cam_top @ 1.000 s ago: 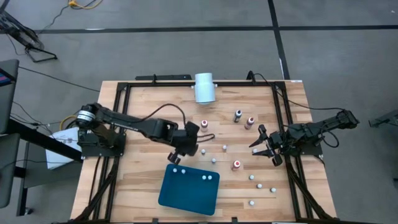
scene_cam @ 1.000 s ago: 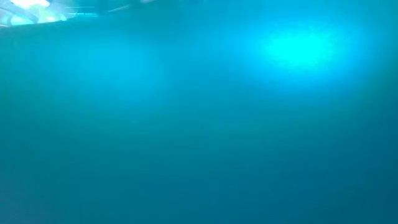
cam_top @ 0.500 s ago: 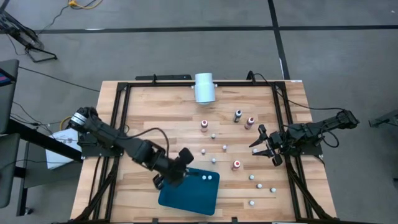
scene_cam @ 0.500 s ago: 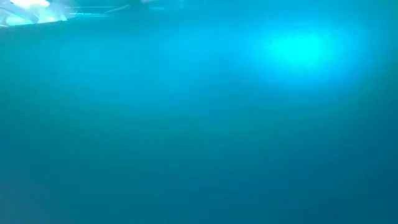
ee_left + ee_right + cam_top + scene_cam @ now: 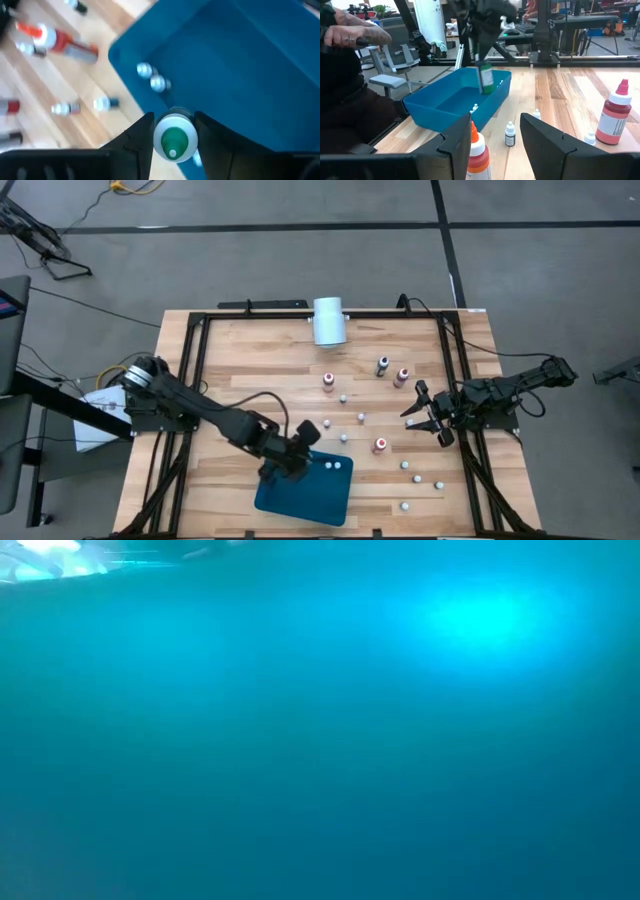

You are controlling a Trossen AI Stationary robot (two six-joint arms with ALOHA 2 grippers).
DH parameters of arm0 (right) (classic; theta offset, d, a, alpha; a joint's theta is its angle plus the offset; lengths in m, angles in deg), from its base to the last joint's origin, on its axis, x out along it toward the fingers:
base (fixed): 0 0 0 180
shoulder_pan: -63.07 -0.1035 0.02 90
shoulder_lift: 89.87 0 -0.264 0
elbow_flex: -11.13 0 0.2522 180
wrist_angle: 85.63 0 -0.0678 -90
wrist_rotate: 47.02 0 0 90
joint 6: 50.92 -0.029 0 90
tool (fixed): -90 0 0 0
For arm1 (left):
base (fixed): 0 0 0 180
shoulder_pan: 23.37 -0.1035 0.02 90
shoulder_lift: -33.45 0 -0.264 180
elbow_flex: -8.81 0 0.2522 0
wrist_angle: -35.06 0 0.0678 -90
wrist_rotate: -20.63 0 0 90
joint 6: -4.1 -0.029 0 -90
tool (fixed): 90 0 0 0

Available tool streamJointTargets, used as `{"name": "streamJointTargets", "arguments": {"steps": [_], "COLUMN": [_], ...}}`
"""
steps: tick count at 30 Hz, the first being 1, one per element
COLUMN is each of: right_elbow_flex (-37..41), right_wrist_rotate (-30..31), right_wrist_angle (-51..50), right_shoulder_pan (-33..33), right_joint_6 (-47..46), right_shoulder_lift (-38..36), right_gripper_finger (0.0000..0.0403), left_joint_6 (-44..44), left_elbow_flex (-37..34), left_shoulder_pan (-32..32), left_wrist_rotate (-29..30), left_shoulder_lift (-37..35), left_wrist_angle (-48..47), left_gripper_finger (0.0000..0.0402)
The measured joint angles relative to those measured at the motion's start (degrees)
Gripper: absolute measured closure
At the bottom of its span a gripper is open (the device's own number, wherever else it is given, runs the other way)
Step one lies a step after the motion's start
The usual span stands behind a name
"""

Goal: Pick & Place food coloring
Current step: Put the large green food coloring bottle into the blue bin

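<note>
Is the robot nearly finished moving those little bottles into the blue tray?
No, it's early. A few bottles already lie in the blue tray. The left gripper holds a green bottle over the tray. About ten bottles remain on the table. The right gripper waits nearby.

no readable text, label or number anywhere (bottle labels too small).

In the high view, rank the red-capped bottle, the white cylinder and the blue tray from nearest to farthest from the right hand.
Measured from the right hand, at the table's right edge:
1. Red-capped bottle, just inward of it, toward the front.
2. Blue tray, at the front centre, where the left hand holds a green bottle.
3. White cylinder, at the back edge.
</note>
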Motion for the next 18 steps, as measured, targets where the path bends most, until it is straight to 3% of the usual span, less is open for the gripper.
{"name": "streamJointTargets", "arguments": {"steps": [18], "right_elbow_flex": [0.0], "right_wrist_rotate": [0.02], "right_wrist_angle": [-0.14], "right_shoulder_pan": [0.02], "right_joint_6": [-0.02], "right_shoulder_lift": [0.02], "right_gripper_finger": [0.0244], "left_joint_6": [4.74], "left_elbow_flex": [2.49], "left_shoulder_pan": [-3.05], "left_wrist_rotate": [-9.28], "left_shoulder_lift": [6.85], "left_wrist_angle": [1.04], "left_gripper_finger": [0.0287]}}
